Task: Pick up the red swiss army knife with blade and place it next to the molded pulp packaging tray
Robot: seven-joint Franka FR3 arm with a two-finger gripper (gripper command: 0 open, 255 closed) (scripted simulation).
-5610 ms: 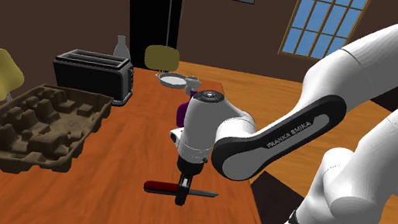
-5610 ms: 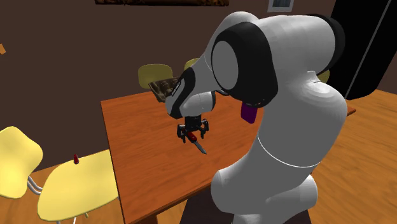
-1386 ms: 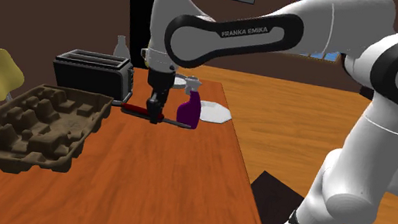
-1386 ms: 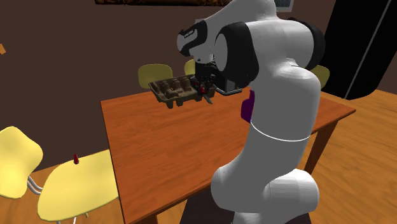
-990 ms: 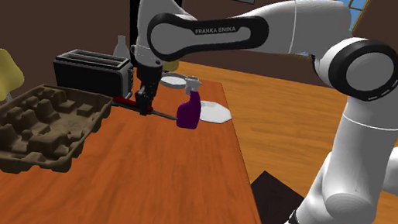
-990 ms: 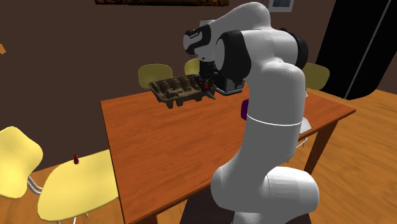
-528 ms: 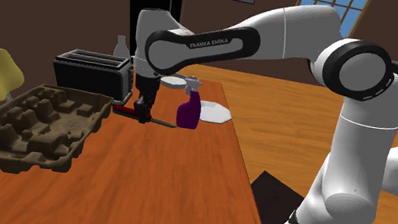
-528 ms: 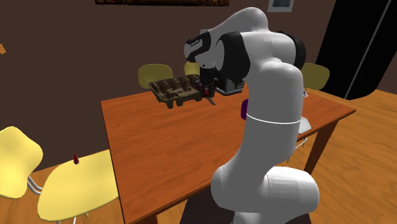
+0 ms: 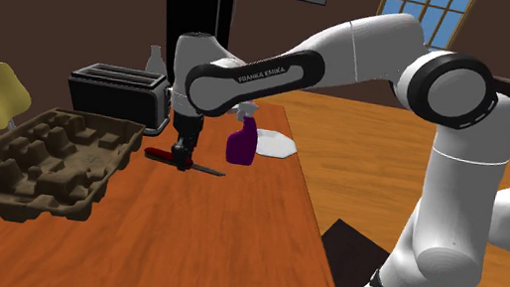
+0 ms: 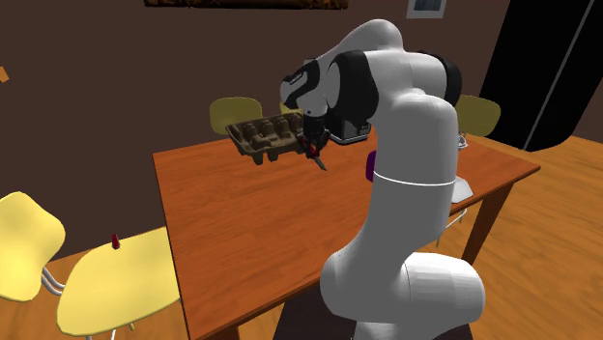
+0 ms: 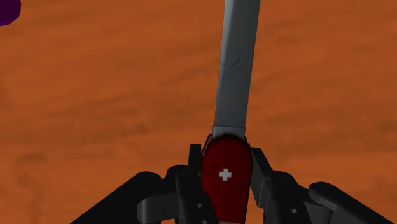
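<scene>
The claw (image 9: 180, 155) is clasping the red pocket knife (image 11: 224, 181) by its handle, with the grey blade sticking out past the fingers. The knife is hanging low over the orange-brown tabletop (image 9: 211, 242), near the right edge of the brown pulp tray (image 9: 37, 156) in the shoulder view, between the tray and a purple bottle (image 9: 241, 143)

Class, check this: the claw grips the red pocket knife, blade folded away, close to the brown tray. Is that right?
Wrong in one respect: the blade is unfolded, not folded away. The wrist view shows the grey blade sticking straight out of the red pocket knife gripped by the claw. It is close to the brown tray.
</scene>
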